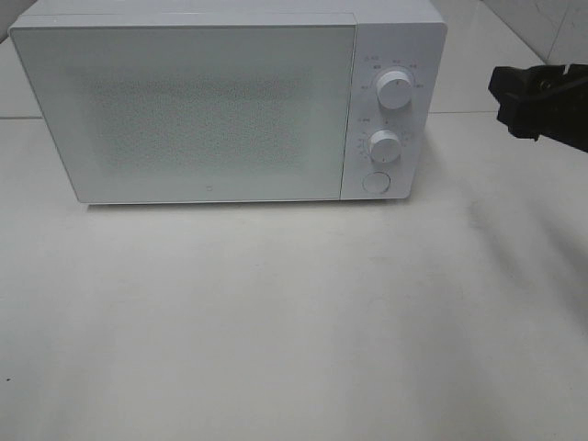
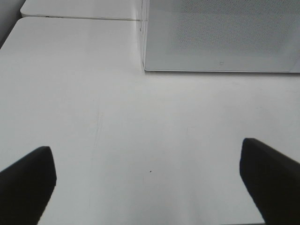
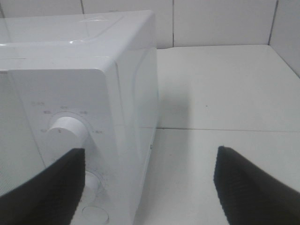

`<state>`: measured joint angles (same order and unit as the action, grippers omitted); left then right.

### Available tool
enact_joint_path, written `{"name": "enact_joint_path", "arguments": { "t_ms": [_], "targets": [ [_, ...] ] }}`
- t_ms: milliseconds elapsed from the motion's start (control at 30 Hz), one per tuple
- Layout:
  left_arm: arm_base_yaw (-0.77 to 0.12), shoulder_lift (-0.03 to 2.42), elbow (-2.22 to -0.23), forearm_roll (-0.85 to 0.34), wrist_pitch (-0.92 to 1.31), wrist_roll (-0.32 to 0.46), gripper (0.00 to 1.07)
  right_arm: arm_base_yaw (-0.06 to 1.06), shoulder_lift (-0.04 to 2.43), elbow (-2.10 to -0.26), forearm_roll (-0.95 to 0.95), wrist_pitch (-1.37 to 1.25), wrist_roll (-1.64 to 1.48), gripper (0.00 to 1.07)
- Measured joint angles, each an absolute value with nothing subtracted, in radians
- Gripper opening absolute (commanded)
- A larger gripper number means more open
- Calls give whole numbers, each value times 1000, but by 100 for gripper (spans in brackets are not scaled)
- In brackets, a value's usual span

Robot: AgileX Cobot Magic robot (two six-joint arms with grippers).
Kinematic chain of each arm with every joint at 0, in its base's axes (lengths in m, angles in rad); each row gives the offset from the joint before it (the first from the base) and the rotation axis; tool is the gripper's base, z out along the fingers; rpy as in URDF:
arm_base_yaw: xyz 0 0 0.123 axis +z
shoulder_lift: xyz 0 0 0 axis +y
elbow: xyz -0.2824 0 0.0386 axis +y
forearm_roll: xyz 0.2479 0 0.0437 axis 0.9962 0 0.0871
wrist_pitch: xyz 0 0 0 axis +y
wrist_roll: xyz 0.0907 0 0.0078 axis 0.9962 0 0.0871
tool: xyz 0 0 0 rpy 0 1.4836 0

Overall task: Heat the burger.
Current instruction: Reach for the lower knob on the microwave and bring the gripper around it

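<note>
No burger shows. The right gripper, jaws spread, hangs beside the closed microwave's dials; the left gripper, also spread, faces its door.

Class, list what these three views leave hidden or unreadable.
- Burger: in no view; the microwave has its frosted door shut.
- Dial labels: too small, exterior high view.
- Right gripper: cut by that view's right edge.
- Left gripper: outside that view.

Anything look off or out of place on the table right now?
Nothing spilled or damaged. The microwave stands upright and closed, and the table shows only faint marks. The burger is in no view.
</note>
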<state>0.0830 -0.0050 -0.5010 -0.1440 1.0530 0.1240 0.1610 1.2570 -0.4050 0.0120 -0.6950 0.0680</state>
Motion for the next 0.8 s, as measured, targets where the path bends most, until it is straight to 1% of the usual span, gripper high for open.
{"name": "enact_joint_path", "arguments": {
  "t_ms": [33, 67, 100, 167, 200, 233, 267, 300, 367, 400, 467, 500, 567, 600, 633, 667, 733, 800],
  "targets": [
    [83, -5, -501, -144, 1053, 124, 100, 183, 1288, -384, 87, -761, 22, 75],
    [83, -5, -501, -144, 1053, 124, 100, 183, 1288, -384, 87, -761, 22, 75],
    [83, -5, -501, -144, 1053, 124, 100, 215, 1321, -370, 159, -814, -27, 75],
    [83, -5, -501, -144, 1053, 124, 100, 236, 1339, -366, 191, -839, -50, 75],
    [83, -5, -501, -144, 1053, 124, 100, 278, 1374, -364, 240, -881, -104, 75],
    [83, -5, -501, -144, 1053, 124, 100, 297, 1389, -364, 260, -896, -128, 75],
    [83, -5, -501, -144, 1053, 124, 100, 297, 1389, -364, 260, -896, -128, 75],
    [83, -5, -501, -144, 1053, 124, 100, 344, 1428, -364, 308, -928, -161, 75],
    [83, -5, -501, -144, 1053, 124, 100, 366, 1447, -364, 330, -947, -171, 75],
    [83, -5, -501, -144, 1053, 124, 100, 402, 1481, -363, 368, -990, -185, 75],
    [83, -5, -501, -144, 1053, 124, 100, 421, 1500, -363, 386, -1019, -187, 75],
    [83, -5, -501, -144, 1053, 124, 100, 453, 1533, -363, 421, -1077, -188, 75],
    [83, -5, -501, -144, 1053, 124, 100, 470, 1550, -363, 441, -1108, -189, 75],
    [83, -5, -501, -144, 1053, 124, 100, 506, 1580, -363, 482, -1160, -191, 75],
    [83, -5, -501, -144, 1053, 124, 100, 506, 1580, -363, 482, -1160, -191, 75],
    [83, -5, -501, -144, 1053, 124, 100, 539, 1608, -364, 532, -1192, -193, 75],
    [83, -5, -501, -144, 1053, 124, 100, 556, 1623, -364, 557, -1197, -194, 75],
    [83, -5, -501, -144, 1053, 124, 100, 602, 1668, -365, 615, -1200, -195, 75]
  ]
}}
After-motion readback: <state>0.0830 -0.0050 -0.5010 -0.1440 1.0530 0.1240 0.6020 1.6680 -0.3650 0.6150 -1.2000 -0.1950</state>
